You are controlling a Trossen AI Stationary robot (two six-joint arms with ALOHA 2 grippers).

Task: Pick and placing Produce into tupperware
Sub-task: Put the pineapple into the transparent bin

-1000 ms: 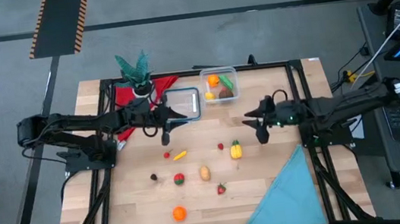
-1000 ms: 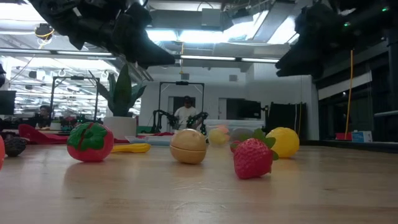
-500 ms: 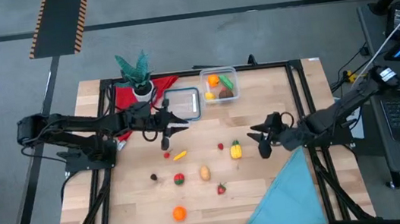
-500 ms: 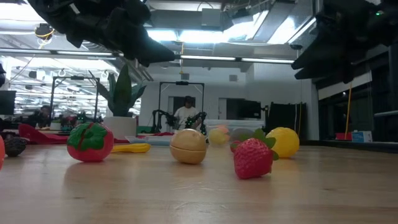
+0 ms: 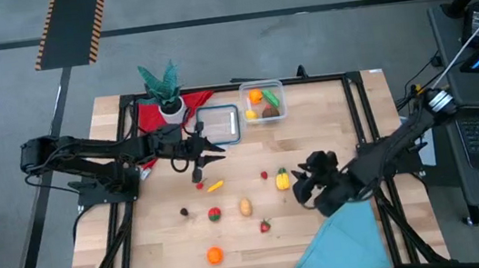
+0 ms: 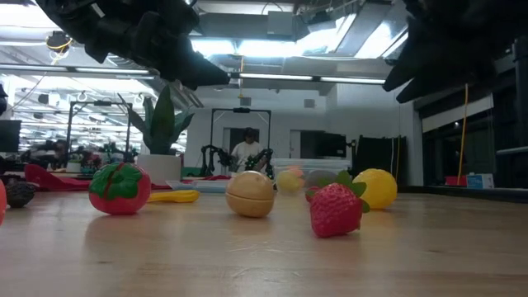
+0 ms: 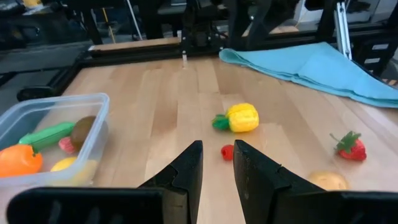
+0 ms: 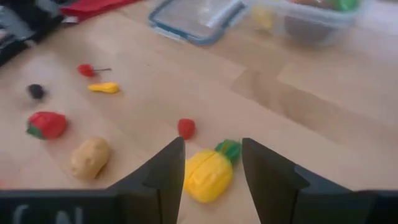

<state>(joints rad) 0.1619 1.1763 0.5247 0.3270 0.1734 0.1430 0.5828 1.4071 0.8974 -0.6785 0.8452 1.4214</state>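
We see a wooden desk (image 5: pixel 330 123) with both arms over it. A light blue cloth (image 5: pixel 349 239) covers the desk's front right corner. At the back edge, left of the middle, stands a potted plant (image 5: pixel 162 88) on a red cloth (image 5: pixel 147 113), and just right of it lies a flat clear lid with a blue rim (image 5: pixel 218 123). Touching that lid's right side, at the middle of the back edge, sits the clear tupperware (image 5: pixel 262 101), already holding an orange piece, a green one, a brown one and a yellow one.

The left gripper (image 5: pixel 199 160) hangs just in front of the lid, empty, its fingers (image 7: pixel 186 171) a narrow gap apart. The right gripper (image 5: pixel 304 186) hovers right of the desk's middle, close to the cloth's tip, empty, its fingers (image 8: pixel 165 171) parted, with the yellow corn-like piece (image 5: pixel 282 179) just beside it and framed between them in the right wrist view.

The loose produce lies across the desk's middle and front: a beige potato (image 5: pixel 245 207), a red tomato (image 5: pixel 215 214), an orange (image 5: pixel 214 256) nearest the front edge, a strawberry (image 5: pixel 265 226), a small yellow banana (image 5: pixel 216 186), a dark piece (image 5: pixel 185 212), a tiny red berry (image 5: pixel 265 175) beside the corn-like piece and a cherry (image 5: pixel 199 185).
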